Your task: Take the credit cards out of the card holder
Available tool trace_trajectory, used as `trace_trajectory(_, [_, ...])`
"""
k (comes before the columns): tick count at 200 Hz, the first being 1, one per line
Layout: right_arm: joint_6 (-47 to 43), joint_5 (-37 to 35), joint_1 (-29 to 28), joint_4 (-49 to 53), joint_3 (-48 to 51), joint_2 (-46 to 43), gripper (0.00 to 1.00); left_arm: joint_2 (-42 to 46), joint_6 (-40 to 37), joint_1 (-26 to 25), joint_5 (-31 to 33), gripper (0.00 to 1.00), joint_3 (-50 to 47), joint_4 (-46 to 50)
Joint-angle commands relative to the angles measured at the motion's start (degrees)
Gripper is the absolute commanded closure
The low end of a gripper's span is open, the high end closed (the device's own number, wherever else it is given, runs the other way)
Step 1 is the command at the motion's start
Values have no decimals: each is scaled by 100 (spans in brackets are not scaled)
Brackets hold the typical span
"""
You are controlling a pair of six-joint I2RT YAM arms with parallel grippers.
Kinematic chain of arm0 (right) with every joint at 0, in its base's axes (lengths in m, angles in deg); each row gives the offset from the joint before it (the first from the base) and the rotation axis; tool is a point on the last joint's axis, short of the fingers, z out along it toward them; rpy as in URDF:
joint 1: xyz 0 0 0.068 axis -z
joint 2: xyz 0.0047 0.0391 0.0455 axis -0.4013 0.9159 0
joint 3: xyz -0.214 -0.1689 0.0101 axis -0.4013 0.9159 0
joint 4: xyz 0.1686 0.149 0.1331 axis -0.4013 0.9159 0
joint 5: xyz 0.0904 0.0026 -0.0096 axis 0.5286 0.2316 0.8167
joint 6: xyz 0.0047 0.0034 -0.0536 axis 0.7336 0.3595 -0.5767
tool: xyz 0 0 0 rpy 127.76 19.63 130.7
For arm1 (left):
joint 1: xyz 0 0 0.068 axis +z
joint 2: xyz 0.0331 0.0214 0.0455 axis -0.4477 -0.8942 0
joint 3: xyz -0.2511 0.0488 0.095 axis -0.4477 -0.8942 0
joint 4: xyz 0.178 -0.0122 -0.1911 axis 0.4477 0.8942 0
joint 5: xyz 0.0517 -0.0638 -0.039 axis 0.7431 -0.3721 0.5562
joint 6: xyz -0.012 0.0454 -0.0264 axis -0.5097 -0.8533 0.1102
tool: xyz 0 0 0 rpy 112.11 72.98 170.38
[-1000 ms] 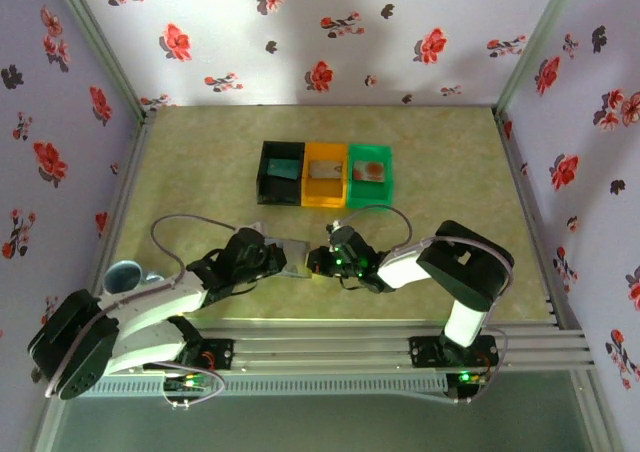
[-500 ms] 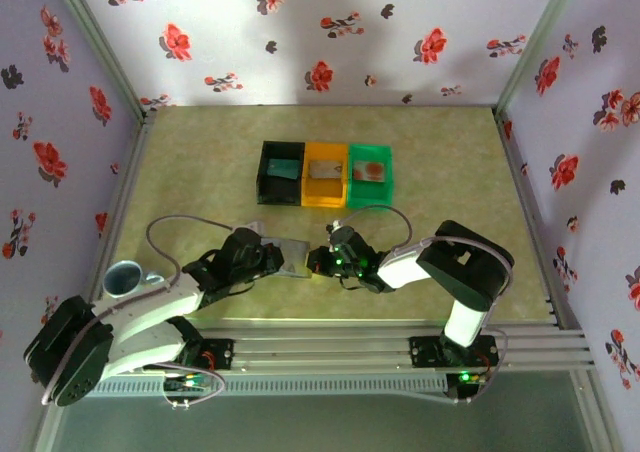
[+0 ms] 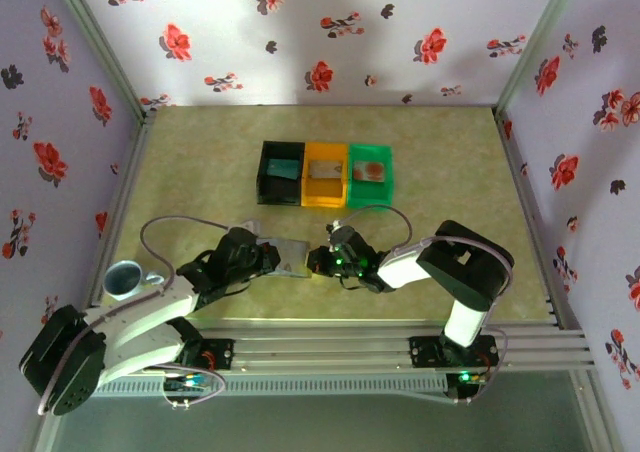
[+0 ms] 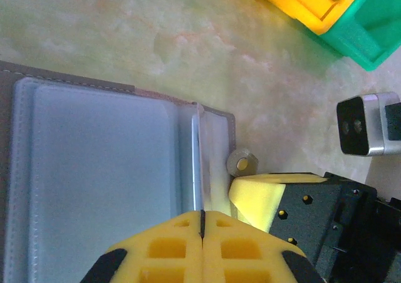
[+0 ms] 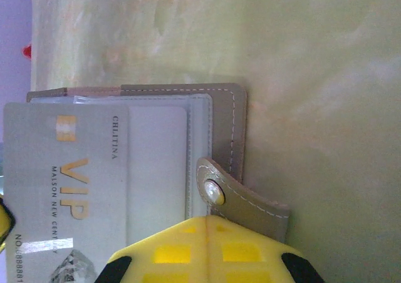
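Top view first: the card holder (image 3: 291,255) lies flat on the tabletop (image 3: 200,162), close in front of the arms. The left end effector (image 3: 268,258) is above it and the right end effector (image 3: 316,262) touches its right edge. From up here I can't read either grip.

Left wrist now: the left end effector (image 4: 202,230) has its yellow fingers pressed tight together. A thin pale edge runs straight into their seam, and by the look of it that's a credit card (image 4: 198,164) seen edge-on. The holder's blue-grey panel (image 4: 94,164) lies just to its left, with the other arm's yellow pad just beside on the right.

Right wrist: the right end effector (image 5: 207,242) is closed as well, pinching the holder's snap tab (image 5: 250,208). The pale VIP-lettered card (image 5: 62,183) lies across the open holder (image 5: 222,117) and overhangs the edge away from the tab.

So the step looks like drawing this card out. Pull it flat and straight along the pocket while the right arm anchors the tab. Lifting or twisting could bend the card or slip the pinch.
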Motion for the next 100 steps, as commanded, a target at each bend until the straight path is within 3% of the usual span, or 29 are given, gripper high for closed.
trace_trajectory(1, [49, -48, 34, 636, 72, 205, 100, 163, -184, 76, 115, 100, -12, 138])
trace_trajectory(100, [10, -35, 80, 717, 54, 150, 100, 423, -282, 228, 110, 100, 6, 378])
